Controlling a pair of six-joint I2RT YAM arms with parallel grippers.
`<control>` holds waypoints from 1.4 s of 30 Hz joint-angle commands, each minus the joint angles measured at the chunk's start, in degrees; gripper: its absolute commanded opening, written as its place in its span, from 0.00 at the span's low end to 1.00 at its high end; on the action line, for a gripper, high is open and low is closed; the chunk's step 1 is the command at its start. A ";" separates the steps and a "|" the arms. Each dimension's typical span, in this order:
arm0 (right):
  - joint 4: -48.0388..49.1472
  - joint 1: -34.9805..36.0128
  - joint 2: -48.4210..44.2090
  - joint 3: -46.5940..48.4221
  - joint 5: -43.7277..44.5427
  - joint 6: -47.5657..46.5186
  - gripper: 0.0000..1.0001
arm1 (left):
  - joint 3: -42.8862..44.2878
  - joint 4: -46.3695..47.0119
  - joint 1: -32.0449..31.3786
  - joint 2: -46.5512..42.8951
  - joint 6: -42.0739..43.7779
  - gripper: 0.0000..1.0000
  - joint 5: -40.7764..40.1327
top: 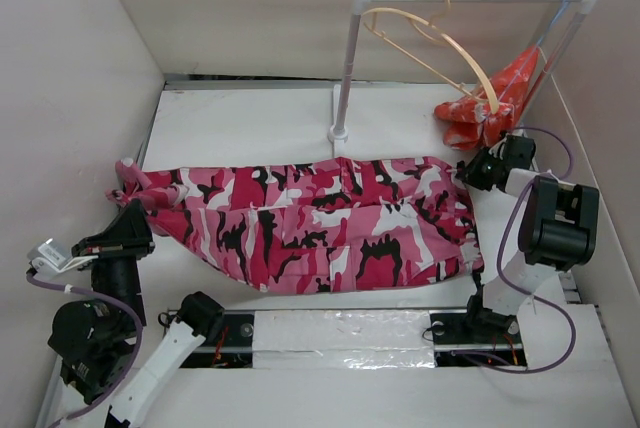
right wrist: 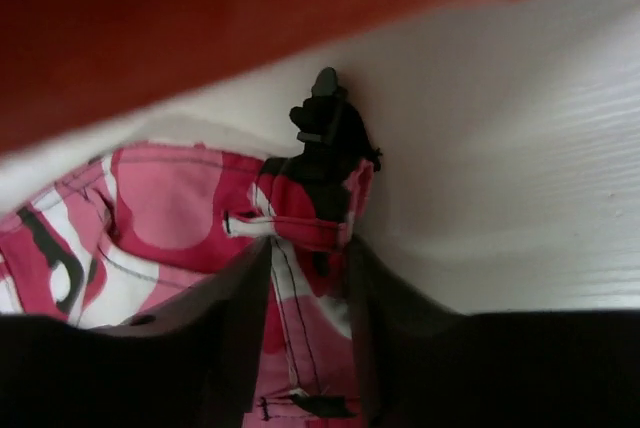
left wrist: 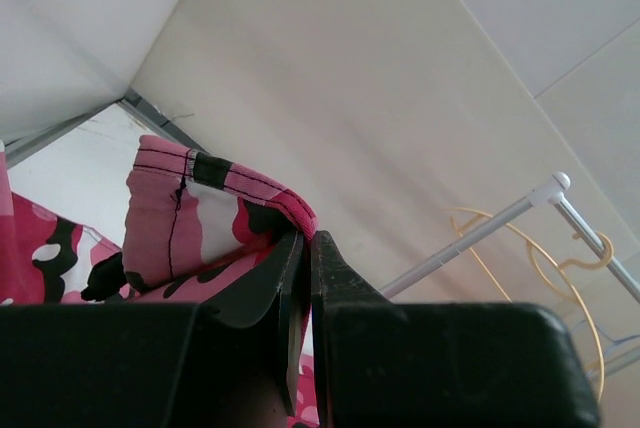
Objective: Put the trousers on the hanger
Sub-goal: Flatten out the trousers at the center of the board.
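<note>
A white bench (top: 250, 118) lies under both arms. The pink, red, white and black camouflage trousers (top: 310, 223) stretch flat across it from one claw to the other. Beyond the right claw (right wrist: 305, 268) stands a white rail (top: 345, 68). The pale yellow hanger (top: 485, 83) hooks over its bar, above and behind that claw. A red-orange cloth (top: 490, 108) is bunched just behind the same claw. The left claw (left wrist: 307, 243) is pinched together on a folded trouser hem, lifted off the bench. The right claw's fingers stand either side of the waistband edge; whether they are pressing it I cannot tell.
</note>
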 commanded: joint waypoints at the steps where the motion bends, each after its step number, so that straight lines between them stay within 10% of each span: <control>1: -4.60 0.34 -0.04 1.08 -3.18 -1.94 0.19 | -0.53 3.81 0.27 -6.33 1.90 0.00 0.83; 4: -1.18 -2.20 -0.91 -0.68 -4.23 0.60 0.00 | -0.62 4.16 0.27 -7.57 1.99 0.00 0.39; 12: 5.79 -12.31 -1.27 0.45 -5.38 6.42 0.00 | -0.62 3.90 0.27 -6.78 1.55 0.00 0.92; 23: -1.43 -3.44 9.81 17.77 -5.48 3.07 0.06 | -0.80 3.72 0.27 -6.86 1.46 0.00 0.83; 24: -1.43 -3.44 9.37 17.60 -2.94 3.60 0.11 | -0.80 3.72 0.27 -6.87 1.46 0.00 0.83; 28: -1.43 -2.91 4.11 14.44 3.56 5.62 0.91 | -0.80 3.90 0.27 -7.39 1.46 0.00 1.09; 35: -1.17 -7.56 -16.26 -1.89 11.49 6.94 0.94 | -1.06 4.16 0.27 -8.88 1.37 0.00 3.29; 40: -7.83 -9.24 -34.72 -14.82 18.52 7.29 0.72 | -1.41 4.51 1.58 -9.59 1.37 0.00 5.66; 42: -10.73 -10.29 -43.86 -20.44 19.66 7.73 0.05 | -1.32 4.60 1.59 -9.94 1.37 0.00 6.54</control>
